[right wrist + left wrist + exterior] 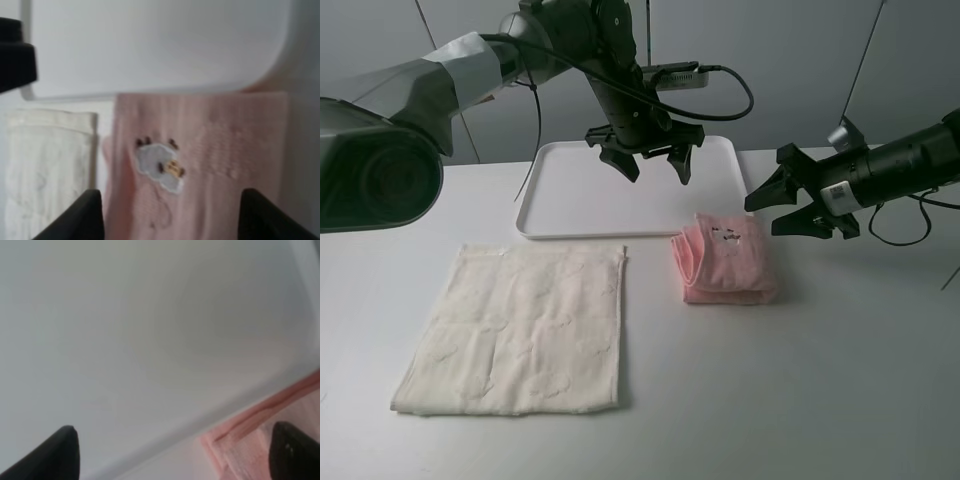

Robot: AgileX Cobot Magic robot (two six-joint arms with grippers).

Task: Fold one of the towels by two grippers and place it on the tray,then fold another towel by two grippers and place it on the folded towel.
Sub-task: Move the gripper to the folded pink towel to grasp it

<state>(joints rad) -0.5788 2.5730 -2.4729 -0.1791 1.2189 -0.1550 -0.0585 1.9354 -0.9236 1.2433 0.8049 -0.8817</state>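
Observation:
A folded pink towel [728, 259] lies on the table just in front of the white tray's [570, 180] near right corner, its far edge touching the rim. It also shows in the right wrist view [200, 165] with a small sheep patch, and partly in the left wrist view [265, 435]. A cream towel [520, 328] lies flat and unfolded at the front left. My left gripper [650, 160] is open and empty, hovering above the tray. My right gripper [782, 207] is open and empty, just to the right of the pink towel.
The white table [800, 390] stretches in front and to the right of the towels. Cables hang from both arms. The tray's inner surface [125, 340] fills the left wrist view.

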